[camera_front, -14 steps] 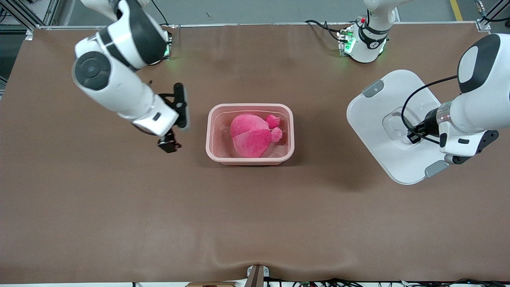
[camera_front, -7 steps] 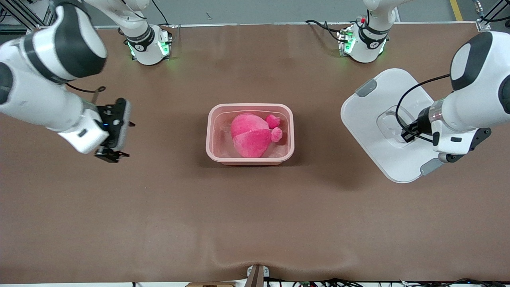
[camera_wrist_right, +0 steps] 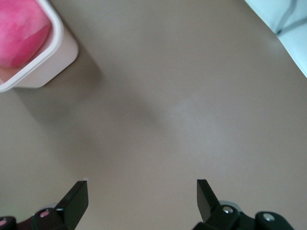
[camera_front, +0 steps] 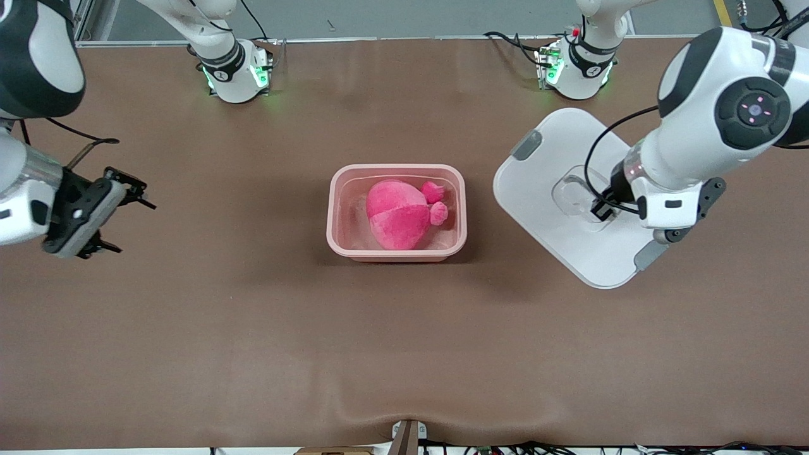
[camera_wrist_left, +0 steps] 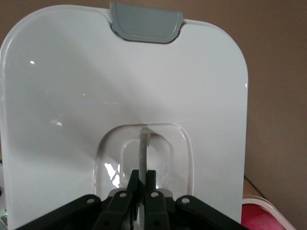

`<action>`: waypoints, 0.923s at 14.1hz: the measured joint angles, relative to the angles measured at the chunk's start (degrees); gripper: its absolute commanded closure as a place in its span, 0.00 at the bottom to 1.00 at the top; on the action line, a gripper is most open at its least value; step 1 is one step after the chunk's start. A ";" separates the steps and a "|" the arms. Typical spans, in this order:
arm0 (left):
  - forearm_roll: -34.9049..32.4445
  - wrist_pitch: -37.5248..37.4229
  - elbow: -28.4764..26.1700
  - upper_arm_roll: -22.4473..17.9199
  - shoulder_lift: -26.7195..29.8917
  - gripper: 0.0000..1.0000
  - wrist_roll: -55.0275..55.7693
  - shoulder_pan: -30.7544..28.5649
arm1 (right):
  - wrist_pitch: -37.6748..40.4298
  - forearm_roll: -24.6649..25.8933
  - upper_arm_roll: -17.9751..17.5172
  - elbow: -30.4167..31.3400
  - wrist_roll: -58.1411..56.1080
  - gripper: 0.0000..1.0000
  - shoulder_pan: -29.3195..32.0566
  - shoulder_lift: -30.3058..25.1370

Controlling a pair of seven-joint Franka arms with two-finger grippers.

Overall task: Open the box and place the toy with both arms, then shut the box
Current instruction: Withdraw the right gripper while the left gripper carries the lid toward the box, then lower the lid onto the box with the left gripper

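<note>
Pale pink rounded-rectangular plastic box sitting uncovered mid-counter, on the brown counter. Bright pink egg-shaped plush toy lying inside that box, small pink nubs pointing toward the left arm's end of the counter, so the toy part looking done.

White rounded lid with grey side clips and a clear recessed handle hanging in the air, tilted, over the counter between the box and the left arm's end. Left tool pinching that clear handle, fingers pressed tight together on its thin rib in the left wrist view. Corner of the pink box peeking in at that view's edge too.

Right tool hovering over bare counter out at the right arm's end, well apart from the box. Fingers spread wide, gripping nothing, just plain brown counter showing between them.
</note>
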State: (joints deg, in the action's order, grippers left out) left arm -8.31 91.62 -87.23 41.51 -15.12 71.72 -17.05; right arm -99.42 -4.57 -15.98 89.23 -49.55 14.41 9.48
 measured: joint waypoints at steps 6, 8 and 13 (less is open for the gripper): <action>0.03 6.75 0.57 0.07 -0.62 1.00 18.30 6.96 | 5.11 3.06 21.66 -1.05 17.94 0.00 -20.85 -2.14; 0.03 10.35 0.57 0.04 -1.71 1.00 25.67 9.64 | 5.15 2.96 23.47 -1.60 22.13 0.00 -20.97 -2.16; -7.31 18.71 0.58 0.03 -6.47 1.00 48.57 17.78 | 5.78 2.96 21.62 -1.75 36.60 0.00 -14.13 -2.21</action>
State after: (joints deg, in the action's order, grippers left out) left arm -15.62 110.33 -86.65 41.53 -21.59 120.29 0.73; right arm -93.64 -1.61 5.64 87.48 -12.95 0.28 7.27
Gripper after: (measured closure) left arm 0.930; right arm 0.000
